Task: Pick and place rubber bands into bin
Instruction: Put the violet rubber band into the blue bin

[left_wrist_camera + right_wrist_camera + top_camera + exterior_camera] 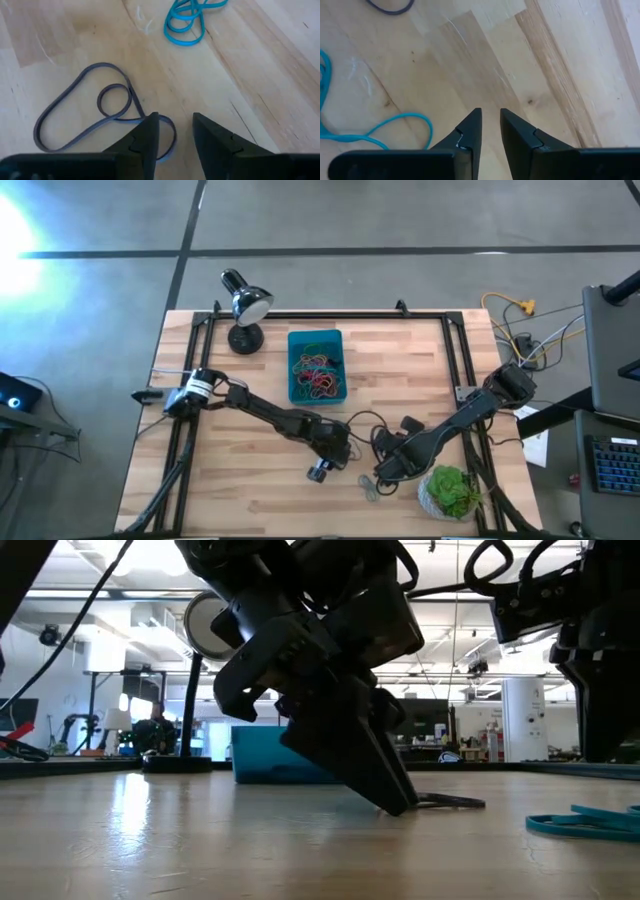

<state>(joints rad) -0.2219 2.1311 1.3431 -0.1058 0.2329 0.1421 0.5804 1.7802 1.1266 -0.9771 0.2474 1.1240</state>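
Observation:
The teal bin [293, 340] at the table's far middle holds a heap of coloured rubber bands [318, 372]. A dark grey rubber band [82, 112] lies flat on the wood in a twisted loop. My left gripper [175, 120] stands open over one end of it, slanting down to the table top [398, 805]. A teal-blue rubber band [186, 24] lies flat a little beyond it. My right gripper [490, 115] hovers beside that teal-blue band [395, 122], pointing steeply down. Its fingers are a narrow gap apart with only bare wood between them. My left gripper comes slanting from above, and one fingertip [150, 125] covers the strand of the dark band's end loop [170, 135]. Part of that loop lies between the two fingers. Whether the tip touches the band I cannot tell. The band lies flat on the table.
A black desk lamp [245, 305] stands at the far left next to the bin. A green plant in a white pot [450, 492] sits at the near right, close to my right arm. Black rails [455, 350] run along the table's sides.

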